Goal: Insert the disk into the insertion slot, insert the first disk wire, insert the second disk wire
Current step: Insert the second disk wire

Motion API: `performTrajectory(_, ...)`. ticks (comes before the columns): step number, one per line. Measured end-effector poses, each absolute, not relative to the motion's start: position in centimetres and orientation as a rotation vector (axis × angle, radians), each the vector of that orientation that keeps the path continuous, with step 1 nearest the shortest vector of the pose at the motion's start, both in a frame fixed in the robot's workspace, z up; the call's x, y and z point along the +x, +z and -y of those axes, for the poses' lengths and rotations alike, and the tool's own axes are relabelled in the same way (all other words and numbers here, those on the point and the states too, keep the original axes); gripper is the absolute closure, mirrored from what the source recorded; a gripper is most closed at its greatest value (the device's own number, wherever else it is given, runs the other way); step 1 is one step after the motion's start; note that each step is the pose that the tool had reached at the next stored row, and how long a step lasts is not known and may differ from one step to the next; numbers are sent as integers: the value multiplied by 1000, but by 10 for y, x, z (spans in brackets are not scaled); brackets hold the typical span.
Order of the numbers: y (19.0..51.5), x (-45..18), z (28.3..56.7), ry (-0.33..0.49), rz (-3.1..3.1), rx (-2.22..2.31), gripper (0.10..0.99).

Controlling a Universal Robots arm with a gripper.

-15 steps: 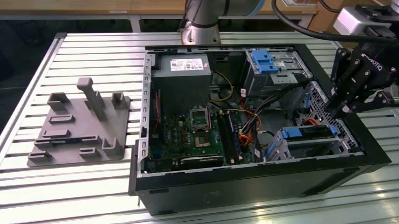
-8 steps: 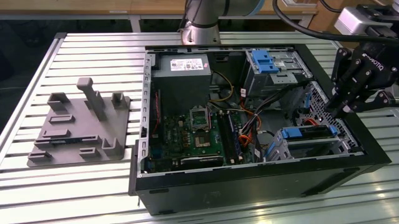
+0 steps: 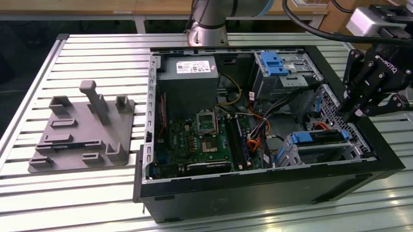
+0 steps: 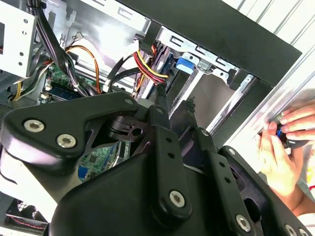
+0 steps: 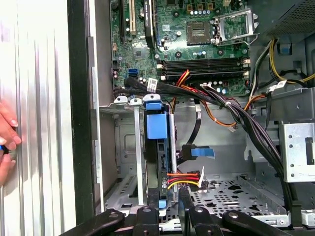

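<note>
The disk (image 5: 155, 147), in its bright blue carrier, sits edge-on inside the insertion slot (image 5: 129, 147), a perforated silver cage. In the exterior view the disk (image 3: 319, 137) lies in the cage (image 3: 322, 153) at the case's right front. My gripper (image 3: 357, 115) hangs over the case's right wall, just above the disk's end. Its fingertips are a little apart in both wrist views. A red, yellow and black disk wire (image 5: 184, 180) ends right at my gripper (image 5: 172, 197). The same wire (image 4: 147, 69) runs down to my gripper (image 4: 172, 98). A second wire with a blue plug (image 5: 202, 152) hangs loose beside the disk.
The open computer case (image 3: 258, 188) holds a motherboard (image 3: 206, 137), a grey power supply (image 3: 190, 67) and a taller bay with a blue latch (image 3: 274, 63). A grey fixture (image 3: 84, 135) stands on the slatted table. A person's hand (image 4: 283, 142) rests just outside the case wall.
</note>
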State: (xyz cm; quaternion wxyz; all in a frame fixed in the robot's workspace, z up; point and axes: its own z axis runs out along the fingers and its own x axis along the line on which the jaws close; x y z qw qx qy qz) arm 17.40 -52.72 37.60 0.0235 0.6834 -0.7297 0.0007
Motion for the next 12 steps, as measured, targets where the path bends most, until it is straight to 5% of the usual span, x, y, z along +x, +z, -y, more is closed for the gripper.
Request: performTrajectory(12, 374, 171, 496, 81, 2224, 2081, 788)
